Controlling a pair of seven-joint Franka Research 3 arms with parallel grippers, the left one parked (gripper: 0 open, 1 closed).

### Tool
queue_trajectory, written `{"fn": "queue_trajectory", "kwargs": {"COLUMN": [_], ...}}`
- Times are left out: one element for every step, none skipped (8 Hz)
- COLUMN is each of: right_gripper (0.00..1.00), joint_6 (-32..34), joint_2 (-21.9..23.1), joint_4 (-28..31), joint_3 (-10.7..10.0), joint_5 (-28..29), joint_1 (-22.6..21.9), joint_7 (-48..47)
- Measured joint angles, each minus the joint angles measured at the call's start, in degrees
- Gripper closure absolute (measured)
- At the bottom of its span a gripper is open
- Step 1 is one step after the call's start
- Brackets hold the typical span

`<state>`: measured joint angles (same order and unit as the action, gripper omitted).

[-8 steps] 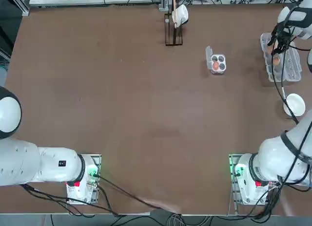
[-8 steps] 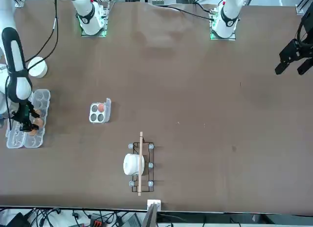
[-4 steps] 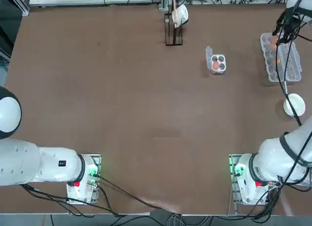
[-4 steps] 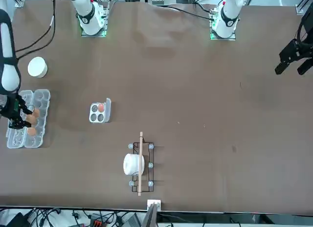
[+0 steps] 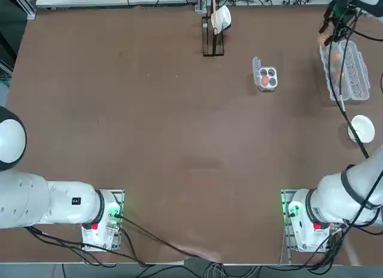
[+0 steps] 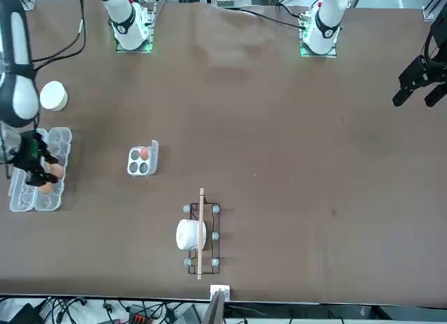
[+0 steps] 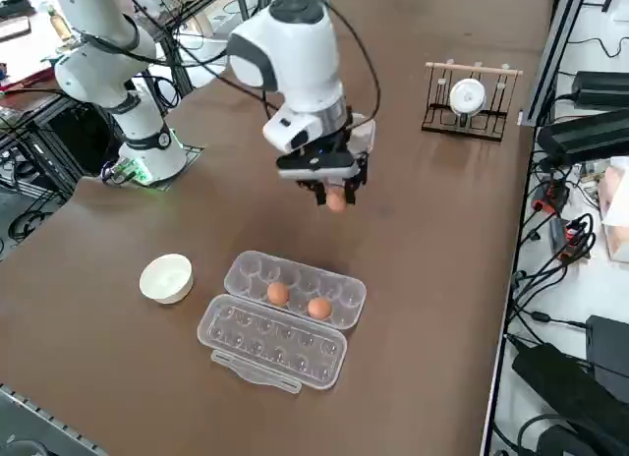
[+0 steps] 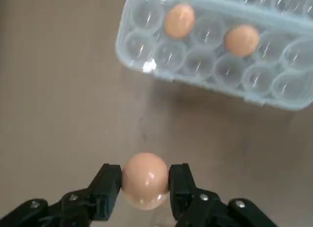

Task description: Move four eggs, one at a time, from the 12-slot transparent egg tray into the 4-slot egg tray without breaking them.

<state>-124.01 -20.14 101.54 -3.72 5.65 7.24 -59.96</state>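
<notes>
Orange-brown egg (image 8: 145, 180) sits clamped in your right gripper (image 8: 145, 184), held in the air just beside the 12-slot tray (image 8: 215, 70), which holds two eggs.

No text, label, brand name, number or sign can be read anywhere in these views. The small dark patch on the parked arm (image 5: 76, 201) near its base is too small to make out, and the egg cartons and the desk (image 5: 179, 128) bear no print.
</notes>
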Motion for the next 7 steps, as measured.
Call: {"fn": "queue_trajectory", "kwargs": {"right_gripper": [0.42, 0.42, 0.42, 0.42, 0.42, 0.42, 0.42], "joint_6": [0.78, 1.28, 1.46, 1.47, 1.47, 1.22, -0.21], "joint_2": [0.07, 0.07, 0.07, 0.07, 0.06, -0.03, -0.34], "joint_4": [0.00, 0.03, 0.14, 0.38, 0.66, 0.92, 1.35], "joint_3": [0.55, 1.33, 2.08, 2.69, 2.99, 3.04, 3.10], "joint_5": [0.02, 0.03, 0.23, 1.37, 3.02, 3.98, 4.25], "joint_1": [-2.07, -3.77, -5.33, -6.74, -8.21, -9.93, -12.01], "joint_7": [-1.86, -3.58, -5.16, -6.11, -6.69, -8.14, -10.96]}}
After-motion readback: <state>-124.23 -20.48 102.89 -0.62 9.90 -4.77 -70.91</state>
